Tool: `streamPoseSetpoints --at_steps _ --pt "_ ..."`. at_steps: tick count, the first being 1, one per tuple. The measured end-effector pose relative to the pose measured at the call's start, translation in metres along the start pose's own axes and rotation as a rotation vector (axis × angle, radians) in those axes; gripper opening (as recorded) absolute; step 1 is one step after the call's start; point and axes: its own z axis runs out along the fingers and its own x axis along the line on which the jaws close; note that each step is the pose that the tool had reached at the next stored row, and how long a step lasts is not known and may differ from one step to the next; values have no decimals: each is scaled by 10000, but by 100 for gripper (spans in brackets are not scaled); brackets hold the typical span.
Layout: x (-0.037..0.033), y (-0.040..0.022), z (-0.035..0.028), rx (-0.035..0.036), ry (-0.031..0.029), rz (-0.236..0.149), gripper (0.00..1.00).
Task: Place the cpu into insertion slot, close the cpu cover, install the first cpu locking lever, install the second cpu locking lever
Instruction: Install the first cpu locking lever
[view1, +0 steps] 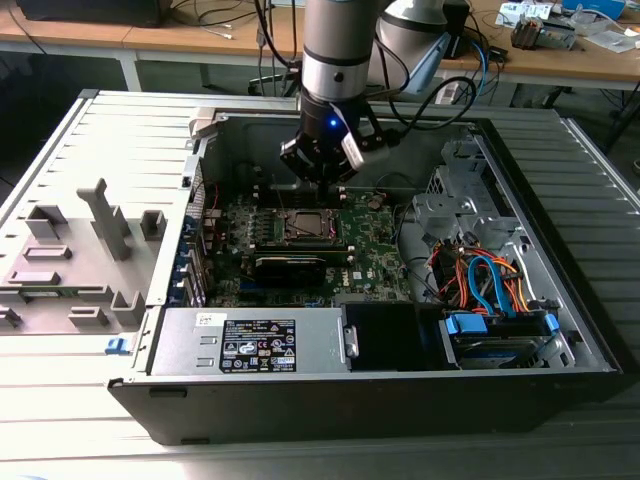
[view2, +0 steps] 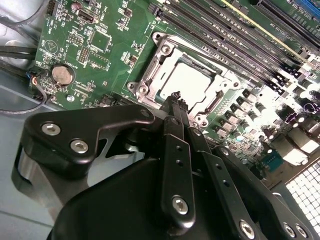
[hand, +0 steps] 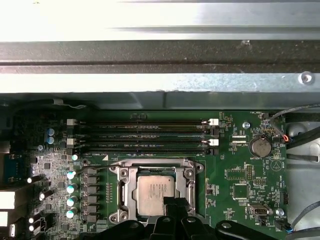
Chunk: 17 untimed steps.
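Small flat square cpu (hand: 156, 194), pale metallic on top, seated in the silver-rimmed square insertion slot (hand: 124, 176) on the green motherboard (hand: 240, 180), framed by the thin silver cpu cover (hand: 155, 167), down flat around it. Black gripper (view2: 176, 100) poised just above the socket's edge, fingers drawn together, nothing visibly held. Open black computer case (view1: 400, 385) on a grey ribbed table (view1: 60, 400).

The square cpu with its pale silver-grey metal top (hand: 156, 194) lies flat in the silver-rimmed square insertion slot (hand: 123, 196), framed by the thin silver cpu cover (view2: 161, 76), closed flat.
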Motion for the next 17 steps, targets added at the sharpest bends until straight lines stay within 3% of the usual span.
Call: streamPoseSetpoints --at_steps 17 --pt "5 1 -48 0 0 -1 11"
